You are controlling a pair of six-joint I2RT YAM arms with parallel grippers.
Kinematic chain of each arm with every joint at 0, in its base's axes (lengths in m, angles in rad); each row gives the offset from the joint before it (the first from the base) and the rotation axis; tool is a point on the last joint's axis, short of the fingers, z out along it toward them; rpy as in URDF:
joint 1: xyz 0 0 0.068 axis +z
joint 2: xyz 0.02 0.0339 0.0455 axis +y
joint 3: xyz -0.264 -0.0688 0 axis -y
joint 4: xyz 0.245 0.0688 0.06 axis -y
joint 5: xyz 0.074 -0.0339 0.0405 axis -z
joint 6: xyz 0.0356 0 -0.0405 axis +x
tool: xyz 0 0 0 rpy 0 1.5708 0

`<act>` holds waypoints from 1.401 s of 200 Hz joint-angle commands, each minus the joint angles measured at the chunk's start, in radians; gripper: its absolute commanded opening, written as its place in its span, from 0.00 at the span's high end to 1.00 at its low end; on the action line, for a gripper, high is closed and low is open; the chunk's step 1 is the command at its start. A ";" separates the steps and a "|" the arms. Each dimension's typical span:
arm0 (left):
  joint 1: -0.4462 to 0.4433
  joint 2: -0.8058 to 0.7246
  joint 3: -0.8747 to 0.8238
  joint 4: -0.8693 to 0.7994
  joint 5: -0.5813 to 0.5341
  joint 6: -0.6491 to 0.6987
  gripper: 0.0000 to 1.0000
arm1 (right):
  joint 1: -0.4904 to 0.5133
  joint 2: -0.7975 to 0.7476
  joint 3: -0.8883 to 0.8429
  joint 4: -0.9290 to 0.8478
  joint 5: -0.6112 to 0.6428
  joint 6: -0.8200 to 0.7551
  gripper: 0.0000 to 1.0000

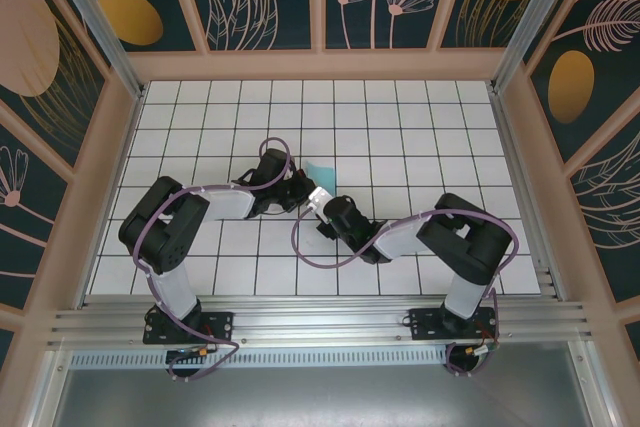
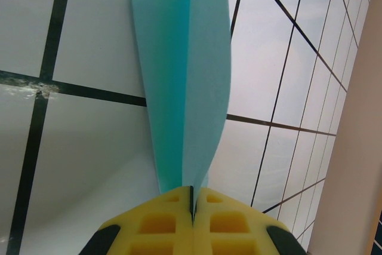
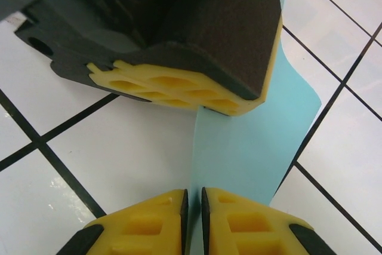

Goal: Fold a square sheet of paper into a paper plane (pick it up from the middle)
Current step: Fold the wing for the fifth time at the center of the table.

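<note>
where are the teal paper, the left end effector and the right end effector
teal paper point(image 2: 209, 58): left wrist view, its lighter flap
left end effector point(image 2: 192, 194): left wrist view, between its fingertips
right end effector point(image 3: 193, 198): right wrist view, between its fingertips

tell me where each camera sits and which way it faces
Top external: above and behind the arms, looking down on the grid table; both arms show, left gripper and right gripper meeting at the square sheet of paper.
Left wrist: on the left arm, looking along its yellow fingers, shut on the sheet.
Right wrist: on the right arm, looking past its fingers at the left gripper across the sheet.
Shared: all three see the sheet; top and right wrist see the left gripper.
</note>
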 commanded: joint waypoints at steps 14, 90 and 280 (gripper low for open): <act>-0.006 0.002 0.023 -0.027 0.007 0.021 1.00 | 0.007 0.027 0.008 0.023 0.035 0.012 0.83; -0.006 0.000 0.021 -0.036 -0.002 0.017 0.98 | 0.008 0.019 -0.002 0.038 0.024 0.011 0.87; 0.008 -0.243 -0.018 -0.162 -0.256 0.073 0.31 | -0.064 -0.041 -0.049 0.072 -0.255 0.286 1.00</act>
